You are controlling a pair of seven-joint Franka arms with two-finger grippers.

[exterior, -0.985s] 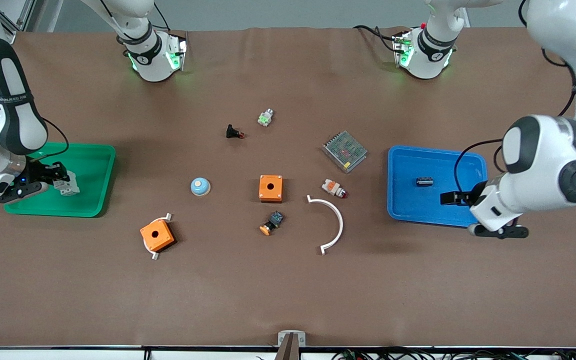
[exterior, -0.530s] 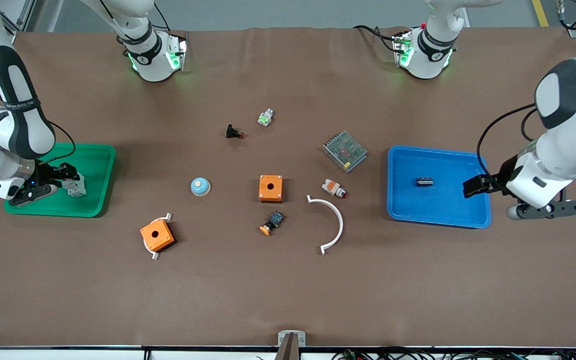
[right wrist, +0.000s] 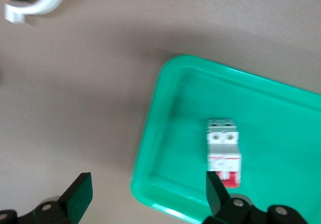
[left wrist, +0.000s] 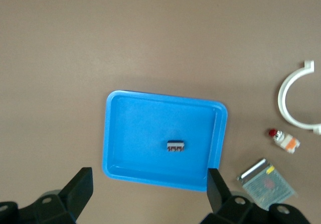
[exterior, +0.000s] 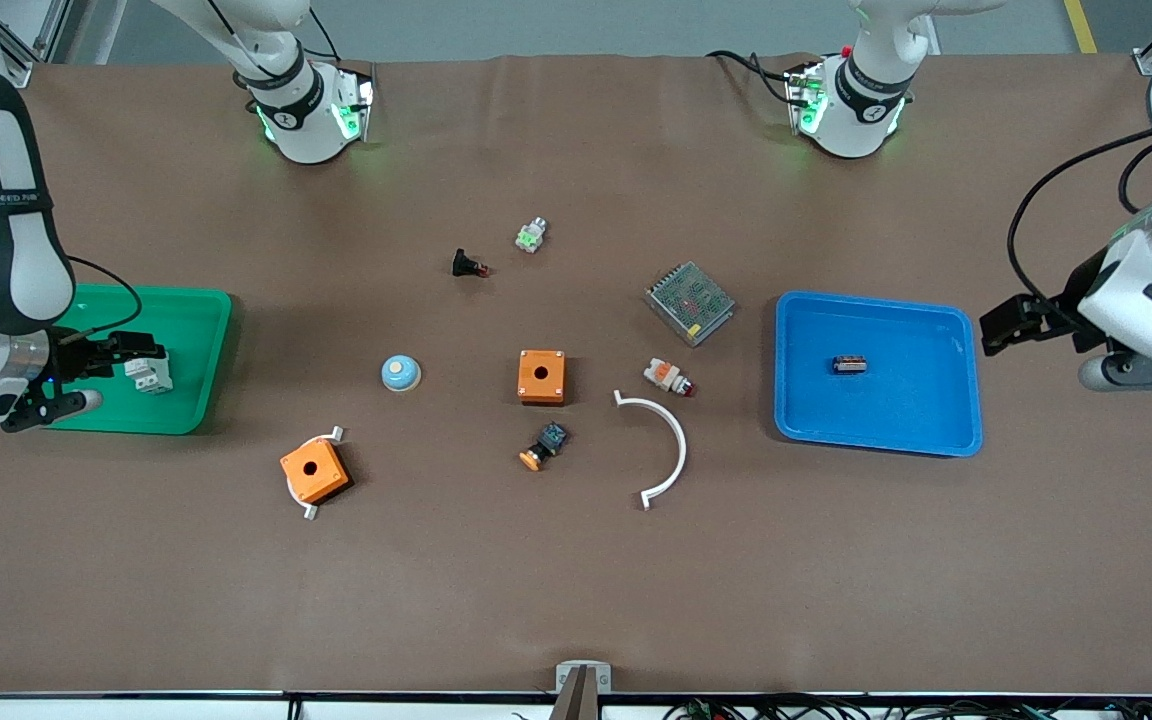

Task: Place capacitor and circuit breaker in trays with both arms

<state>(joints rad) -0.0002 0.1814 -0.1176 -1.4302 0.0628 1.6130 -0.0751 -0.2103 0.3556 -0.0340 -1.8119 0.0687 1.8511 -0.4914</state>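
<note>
The capacitor (exterior: 849, 364) lies in the blue tray (exterior: 946, 420), and it also shows in the left wrist view (left wrist: 176, 146). My left gripper (exterior: 1021, 322) is open and empty, up in the air beside that tray at the left arm's end of the table (left wrist: 148, 179). The circuit breaker (exterior: 149, 374) lies in the green tray (exterior: 198, 300), white-grey with red on one end (right wrist: 223, 151). My right gripper (exterior: 106, 352) is open and empty, over the green tray's edge (right wrist: 148, 184) and apart from the breaker.
Between the trays lie two orange boxes (exterior: 541, 376) (exterior: 314, 472), a white curved piece (exterior: 646, 495), a metal mesh unit (exterior: 690, 302), a blue domed button (exterior: 401, 373), a white-orange switch (exterior: 668, 376), an orange-capped button (exterior: 544, 446) and a black red-tipped part (exterior: 469, 265).
My left gripper has drawn away from the blue tray toward the left arm's end. My right gripper has come off the circuit breaker and risen. Both parts stay in their trays.
</note>
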